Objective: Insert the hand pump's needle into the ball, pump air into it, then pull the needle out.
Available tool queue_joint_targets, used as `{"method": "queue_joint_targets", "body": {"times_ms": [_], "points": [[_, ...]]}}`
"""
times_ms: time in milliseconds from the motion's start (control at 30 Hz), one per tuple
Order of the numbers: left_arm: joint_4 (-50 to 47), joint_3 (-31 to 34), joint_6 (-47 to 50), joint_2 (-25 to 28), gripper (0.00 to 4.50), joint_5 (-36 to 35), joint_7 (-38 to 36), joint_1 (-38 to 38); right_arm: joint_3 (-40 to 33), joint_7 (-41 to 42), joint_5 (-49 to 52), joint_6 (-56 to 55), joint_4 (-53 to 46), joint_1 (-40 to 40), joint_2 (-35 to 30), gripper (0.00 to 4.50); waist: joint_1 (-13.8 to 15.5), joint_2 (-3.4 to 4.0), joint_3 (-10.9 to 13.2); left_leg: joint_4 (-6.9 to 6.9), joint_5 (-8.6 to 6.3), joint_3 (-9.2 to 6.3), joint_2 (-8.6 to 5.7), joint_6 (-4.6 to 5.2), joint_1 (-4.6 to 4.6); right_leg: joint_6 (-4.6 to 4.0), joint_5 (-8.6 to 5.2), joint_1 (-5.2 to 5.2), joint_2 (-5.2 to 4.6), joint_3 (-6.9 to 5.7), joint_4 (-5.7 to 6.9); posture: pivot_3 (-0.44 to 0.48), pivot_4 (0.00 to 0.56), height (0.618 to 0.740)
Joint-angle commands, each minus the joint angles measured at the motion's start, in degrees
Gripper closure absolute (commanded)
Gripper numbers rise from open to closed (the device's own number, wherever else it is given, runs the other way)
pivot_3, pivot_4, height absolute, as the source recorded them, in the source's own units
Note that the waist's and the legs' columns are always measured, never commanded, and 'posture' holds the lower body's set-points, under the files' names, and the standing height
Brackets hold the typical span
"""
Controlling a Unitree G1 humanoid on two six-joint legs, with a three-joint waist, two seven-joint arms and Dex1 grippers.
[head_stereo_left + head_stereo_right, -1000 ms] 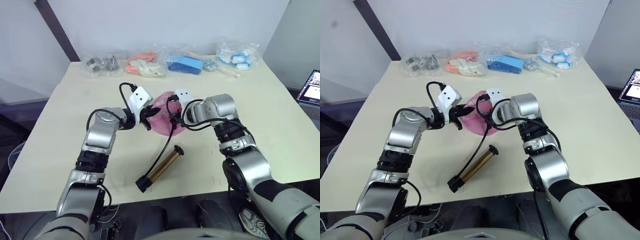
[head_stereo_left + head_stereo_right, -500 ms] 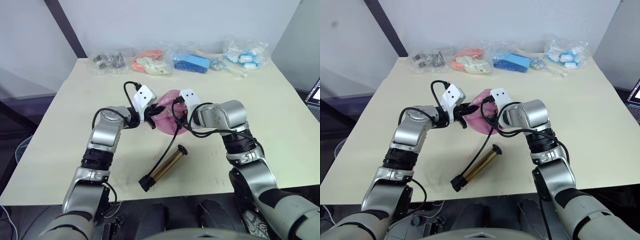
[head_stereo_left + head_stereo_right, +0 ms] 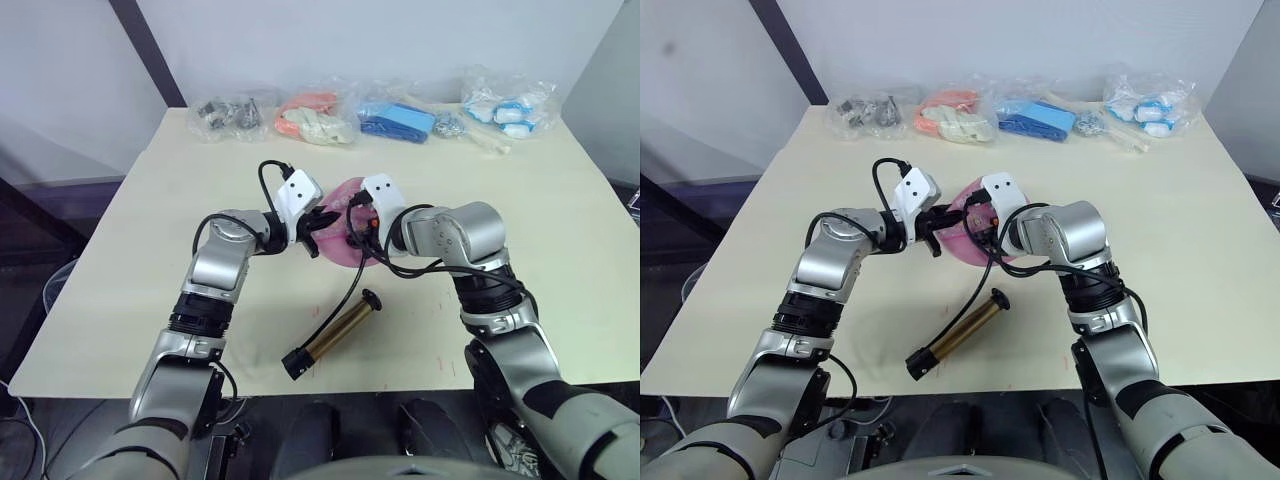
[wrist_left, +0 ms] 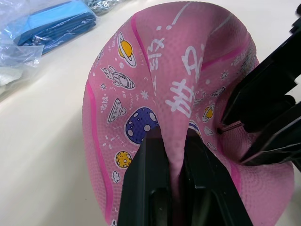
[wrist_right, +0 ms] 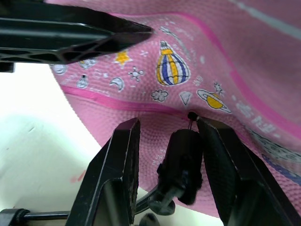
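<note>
The left pincer (image 4: 175, 155) has its two black fingers (image 4: 149, 179) squeezed onto a raised fold of the pink ball (image 4: 141, 89), the rubber pinched up between them into a ridge. The ball looks slack and creased, its pebbled skin printed with planets, a rocket, stars and white characters. Beside it the right pincer (image 4: 254, 127) reaches in with its dark fingers against the ball's surface, a thin pin-like tip showing by them. The ball is held above the pale tabletop (image 4: 42, 141), and blue bagged items (image 4: 51, 26) lie further off.
</note>
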Motion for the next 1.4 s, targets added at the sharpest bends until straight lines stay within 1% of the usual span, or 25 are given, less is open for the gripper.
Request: {"method": "queue_joint_targets", "body": {"times_ms": [33,233,367,533,633,733,767,833,1000,1400], "points": [[3.9,-3.6,1.2,-0.3,4.5,1.4,-0.6,1.9,1.0,1.6,1.9,1.3,-6.4,0.9,-2.1,2.56,0.0,0.01,0.0,0.0,0.0,-0.01,0.0,0.0,0.0,0.0,0.0,0.01,0.01,-0.01,-0.01,0.0,0.15,0.74],[4.4,-3.4,1.1,-0.7,4.5,1.3,0.0,1.6,3.5,2.3,2.3,-1.1,-13.5,5.2,-6.6,2.56,0.0,0.02,0.0,0.0,0.0,-0.1,-0.01,0.01,0.03,0.0,0.0,0.08,0.06,-0.09,-0.02,0.0,0.15,0.74],[4.8,-3.3,1.0,-0.9,4.5,1.3,0.1,1.3,1.1,1.3,2.3,-5.8,-18.1,8.9,-5.9,2.56,0.0,0.01,0.0,0.03,0.0,-0.1,-0.01,0.01,0.02,0.01,0.0,0.11,0.06,-0.1,-0.02,0.0,0.15,0.74],[5.2,-3.2,0.9,-1.3,4.5,1.3,0.3,0.8,-0.3,-2.6,0.6,-11.4,-20.7,15.6,-3.5,2.56,0.1,0.0,0.0,0.05,0.01,-0.16,-0.01,0.0,0.04,0.02,-0.01,0.16,0.07,-0.16,-0.02,0.0,0.15,0.74],[5.0,-3.1,1.1,-1.3,4.5,1.2,0.3,0.9,-0.8,-3.9,0.3,-15.6,-21.0,17.9,-1.8,2.56,0.1,0.02,0.1,0.1,0.01,-0.16,-0.01,0.0,0.03,0.02,-0.01,0.18,0.06,-0.17,-0.02,0.0,0.15,0.74],[4.8,-3.0,1.2,-1.2,4.5,1.2,0.4,1.0,-2.2,-6.1,0.5,-15.2,-20.5,19.4,1.3,2.56,0.1,0.03,0.1,0.16,0.01,-0.16,-0.01,0.0,0.03,0.02,-0.01,0.18,0.07,-0.16,0.01,0.0,0.15,0.74],[4.8,-3.0,1.2,-1.2,4.5,1.2,0.6,0.9,-3.6,-7.4,0.9,-15.4,-20.1,19.9,3.5,2.56,0.1,0.03,0.1,0.17,0.01,-0.17,0.0,0.0,0.04,0.02,-0.01,0.18,0.08,-0.16,0.03,0.0,0.15,0.74],[4.9,-3.0,1.3,-1.3,4.5,1.2,0.8,0.8,-4.7,-8.7,1.0,-16.2,-19.1,20.2,5.8,2.56,0.1,0.04,0.1,0.17,0.01,-0.2,0.01,0.0,0.04,0.02,-0.01,0.18,0.1,-0.18,0.05,0.0,0.15,0.74],[4.7,-3.0,1.4,-1.3,4.5,1.1,0.9,0.9,-6.6,-10.7,1.2,-15.9,-17.6,20.9,9.2,2.56,0.1,0.05,0.1,0.26,0.02,-0.19,0.0,-0.01,0.02,0.02,-0.01,0.19,0.09,-0.16,0.08,0.0,0.15,0.74],[4.8,-3.0,1.3,-1.3,4.5,1.1,1.0,1.1,-6.6,-12.2,1.5,-15.1,-18.0,21.5,10.9,2.56,0.1,0.08,0.1,0.26,0.01,-0.19,0.0,-0.01,0.03,0.02,-0.01,0.19,0.09,-0.16,0.11,0.0,0.15,0.74]]}}
